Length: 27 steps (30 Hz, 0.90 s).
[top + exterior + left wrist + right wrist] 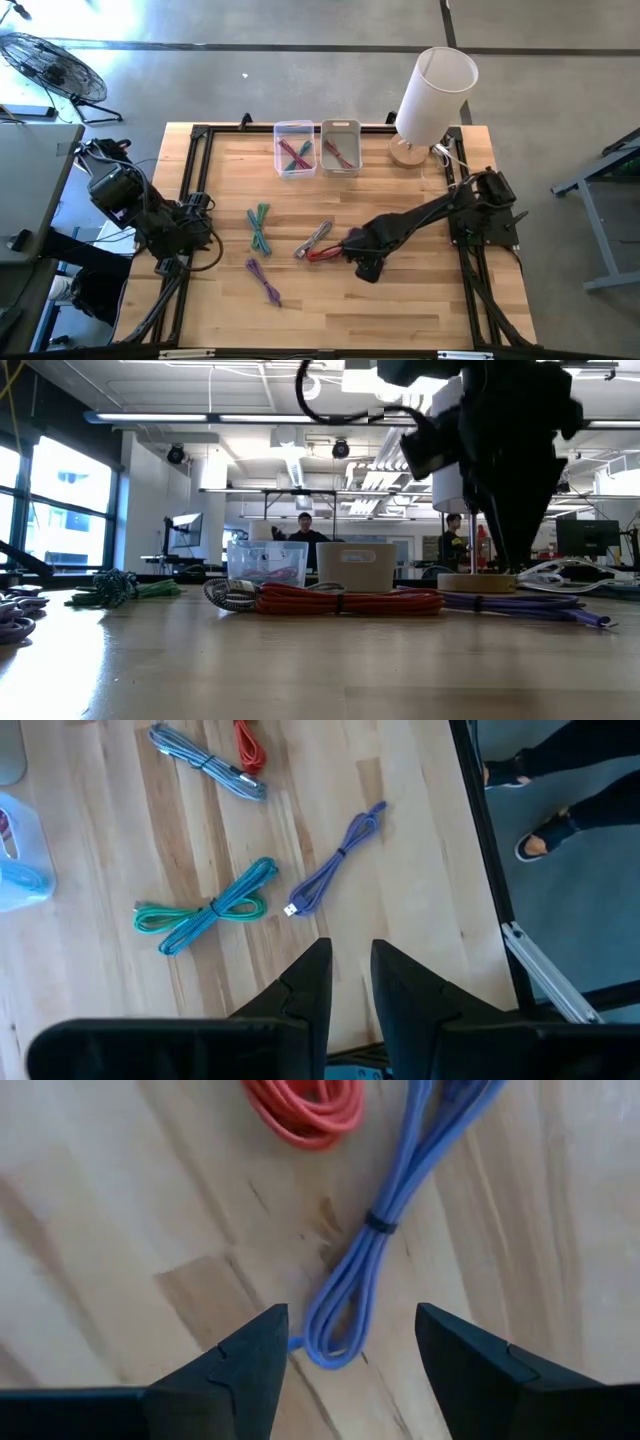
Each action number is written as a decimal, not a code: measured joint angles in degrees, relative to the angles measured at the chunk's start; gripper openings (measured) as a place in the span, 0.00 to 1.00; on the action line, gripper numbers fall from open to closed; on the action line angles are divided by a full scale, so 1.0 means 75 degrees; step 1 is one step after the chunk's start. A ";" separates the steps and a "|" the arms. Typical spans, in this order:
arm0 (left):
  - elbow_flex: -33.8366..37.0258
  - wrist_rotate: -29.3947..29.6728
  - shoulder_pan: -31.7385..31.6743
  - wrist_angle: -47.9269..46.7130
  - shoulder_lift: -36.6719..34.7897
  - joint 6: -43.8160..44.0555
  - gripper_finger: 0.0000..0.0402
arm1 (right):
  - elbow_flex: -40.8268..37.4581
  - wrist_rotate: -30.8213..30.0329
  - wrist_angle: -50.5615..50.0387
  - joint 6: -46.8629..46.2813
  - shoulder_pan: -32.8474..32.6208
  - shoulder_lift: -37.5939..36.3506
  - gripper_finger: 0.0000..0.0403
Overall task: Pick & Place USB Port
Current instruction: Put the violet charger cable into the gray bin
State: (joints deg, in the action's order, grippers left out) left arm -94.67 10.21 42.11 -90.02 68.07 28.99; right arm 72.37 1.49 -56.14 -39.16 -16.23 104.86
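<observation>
My right gripper [365, 262] [350, 1350] is open and points down close over the table's middle. Its fingers stand on either side of the looped end of a blue-purple USB cable bundle [375, 1250], apart from it. That bundle also lies on the table in the low view [520, 600]. A red cable bundle [325, 254] [305, 1105] lies just beyond it. A grey bundle [313, 240], a teal bundle [260, 228] and a purple bundle [263, 280] lie flat on the table. My left gripper [205, 232] [350, 980] waits at the table's left edge, empty, with a narrow gap between its fingers.
A clear bin and an opaque white bin holding cables stand at the far edge. A white lamp [430, 95] stands on its wooden base at the far right corner. A black frame [200, 135] runs round the table. People show in the room behind [305, 525].
</observation>
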 joint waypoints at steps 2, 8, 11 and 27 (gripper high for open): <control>0.0000 0.0003 0.0000 0.0000 0.0001 0.0005 0.18 | -0.0277 0.0102 0.0290 0.0010 0.0064 0.0000 0.53; 0.0000 0.0357 0.0000 0.0000 0.0003 0.0282 0.18 | -0.1217 0.0666 0.1758 0.0061 0.0247 -0.0009 0.53; 0.0000 0.0403 0.0000 0.0000 0.0003 0.0392 0.18 | -0.1639 0.0815 0.2334 0.0053 0.0310 -0.0074 0.53; -0.0003 0.1494 -0.0015 0.0006 0.0143 0.0926 0.18 | -0.2341 0.0540 0.2530 0.0410 0.0740 -0.0128 0.06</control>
State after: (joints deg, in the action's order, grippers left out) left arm -94.70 21.42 42.00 -89.97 69.15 35.94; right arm 54.81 5.54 -37.16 -36.08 -10.68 103.90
